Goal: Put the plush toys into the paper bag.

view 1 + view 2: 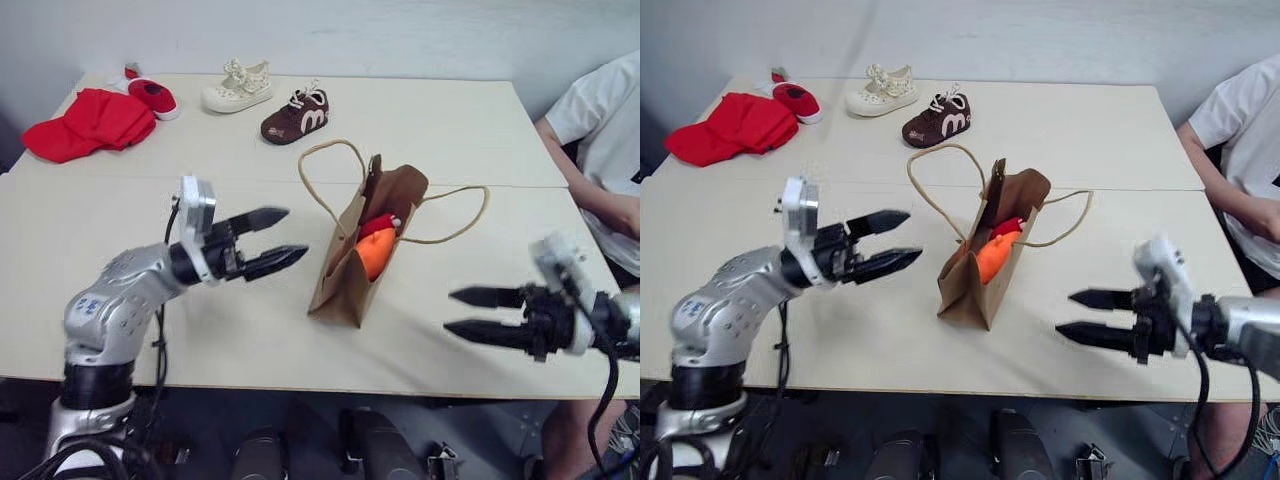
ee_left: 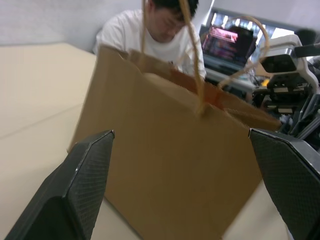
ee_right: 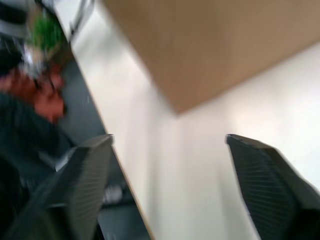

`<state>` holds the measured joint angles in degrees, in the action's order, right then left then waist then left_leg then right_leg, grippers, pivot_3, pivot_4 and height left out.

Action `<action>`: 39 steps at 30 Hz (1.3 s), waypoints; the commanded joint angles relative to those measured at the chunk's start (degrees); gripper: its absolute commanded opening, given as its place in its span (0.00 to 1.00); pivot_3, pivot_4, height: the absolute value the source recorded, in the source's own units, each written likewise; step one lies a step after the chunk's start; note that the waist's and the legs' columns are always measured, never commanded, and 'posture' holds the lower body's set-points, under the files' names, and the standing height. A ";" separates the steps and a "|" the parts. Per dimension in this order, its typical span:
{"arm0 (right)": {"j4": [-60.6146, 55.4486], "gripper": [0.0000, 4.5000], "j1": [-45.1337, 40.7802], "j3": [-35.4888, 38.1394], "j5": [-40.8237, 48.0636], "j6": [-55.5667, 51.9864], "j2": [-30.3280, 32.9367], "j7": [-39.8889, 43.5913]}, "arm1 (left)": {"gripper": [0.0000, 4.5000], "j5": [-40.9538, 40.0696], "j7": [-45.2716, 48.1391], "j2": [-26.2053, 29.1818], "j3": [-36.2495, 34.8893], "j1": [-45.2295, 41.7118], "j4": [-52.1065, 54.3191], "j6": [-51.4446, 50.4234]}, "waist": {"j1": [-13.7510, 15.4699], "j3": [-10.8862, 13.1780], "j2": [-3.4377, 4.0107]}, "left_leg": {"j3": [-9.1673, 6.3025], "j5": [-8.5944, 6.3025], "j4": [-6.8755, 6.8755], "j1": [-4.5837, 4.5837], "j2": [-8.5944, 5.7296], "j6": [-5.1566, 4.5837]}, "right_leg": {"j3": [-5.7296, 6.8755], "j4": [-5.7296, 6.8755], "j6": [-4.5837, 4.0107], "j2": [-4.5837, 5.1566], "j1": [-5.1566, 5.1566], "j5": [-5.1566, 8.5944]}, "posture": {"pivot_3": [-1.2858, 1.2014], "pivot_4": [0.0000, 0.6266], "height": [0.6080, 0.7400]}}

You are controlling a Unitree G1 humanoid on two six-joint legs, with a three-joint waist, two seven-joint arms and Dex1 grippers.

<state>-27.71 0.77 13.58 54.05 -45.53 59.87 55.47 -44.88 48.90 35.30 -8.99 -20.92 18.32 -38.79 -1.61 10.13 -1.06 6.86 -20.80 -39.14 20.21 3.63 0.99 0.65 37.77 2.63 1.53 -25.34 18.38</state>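
The paper bag point(image 1: 352, 262) stands upright near the middle of the table point(image 1: 470, 130), its mouth open and its two tan cord handles point(image 1: 322, 172) flopped outward, one looping toward the far side and the other toward the robot's right. Inside it sit both plush toys: the orange plush toy point(image 1: 376, 252) fills the lower part of the opening, and the red plush toy point(image 1: 377, 225) rests just above and behind it, touching it, with only its top showing past the bag's folded rim. The left gripper point(image 1: 268, 240) hovers above the table just to the left of the bag, pointing roughly level at its side, its two black fingers spread wide and empty; in the left wrist view the bag's brown side point(image 2: 165, 165) stands between the parted fingers point(image 2: 75, 190) without touching them. The right gripper point(image 1: 482, 314) hangs near the table's near edge, well to the right of the bag, pointing left toward it, its fingers apart with a clear gap and nothing between them. At the far left of the table lies a red cloth heap point(image 1: 88, 124), with a small red shoe point(image 1: 152, 96) just beside it, then a cream shoe point(image 1: 238, 88) and a brown shoe point(image 1: 296, 116). A person in a white shirt point(image 1: 605, 150) sits at the table's right side.
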 commanded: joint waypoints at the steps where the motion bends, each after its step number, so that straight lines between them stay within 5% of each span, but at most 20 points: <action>1: 0.55 0.49 -4.21 -9.30 -14.20 13.33 -9.07 -4.81 | 1.00 -1.65 -0.87 -0.32 -0.28 2.57 5.93 0.09 | -0.12 -0.04 -0.06 | 0.00 0.01 0.00 -0.06 0.01 0.02 | 0.00 0.00 -0.01 -0.02 0.05 -0.01 | 0.52 0.24 1.00; 7: 5.46 0.02 -10.23 -18.95 -25.70 21.01 -19.75 -7.72 | 1.00 6.99 -3.88 -3.52 5.90 4.80 5.98 6.18 | 0.23 0.01 0.06 | 0.04 0.02 0.00 -0.01 -0.06 0.03 | -0.04 0.02 -0.03 -0.02 -0.03 -0.01 | 0.52 0.24 1.00; 24: 12.59 0.01 -20.72 -30.22 -37.46 24.53 -34.42 -9.98 | 1.00 15.64 -13.06 -15.80 12.09 3.19 1.98 12.60 | 0.07 0.01 0.06 | 0.06 0.00 -0.06 -0.02 -0.06 -0.04 | -0.01 0.11 -0.06 0.02 -0.03 0.00 | 0.52 0.24 1.00; 30: 6.57 0.00 -16.90 -25.56 -33.47 22.11 -31.59 -7.73 | 0.66 18.81 -10.75 -14.80 12.05 2.74 -1.88 16.72 | 0.18 0.01 0.06 | 0.06 0.00 -0.06 -0.02 -0.04 -0.03 | 0.03 0.14 -0.06 0.03 -0.05 0.00 | 0.52 0.24 1.00; 39: -3.77 0.00 -4.64 -6.72 -22.24 16.71 -18.85 -3.49 | 0.02 14.10 7.33 -11.09 9.97 -5.65 -15.09 21.41 | 0.66 -0.01 0.04 | 0.06 0.00 -0.08 -0.01 -0.08 -0.06 | 0.08 0.14 -0.06 0.02 -0.02 0.00 | 0.52 0.24 1.00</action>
<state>-28.03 -4.90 3.14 28.98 -28.48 40.10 50.99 -28.38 52.08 23.93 1.85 -25.30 4.03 -19.01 -0.95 10.12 -1.03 6.93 -20.80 -39.22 20.19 3.56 0.94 0.74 37.89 2.56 1.53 -25.36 18.38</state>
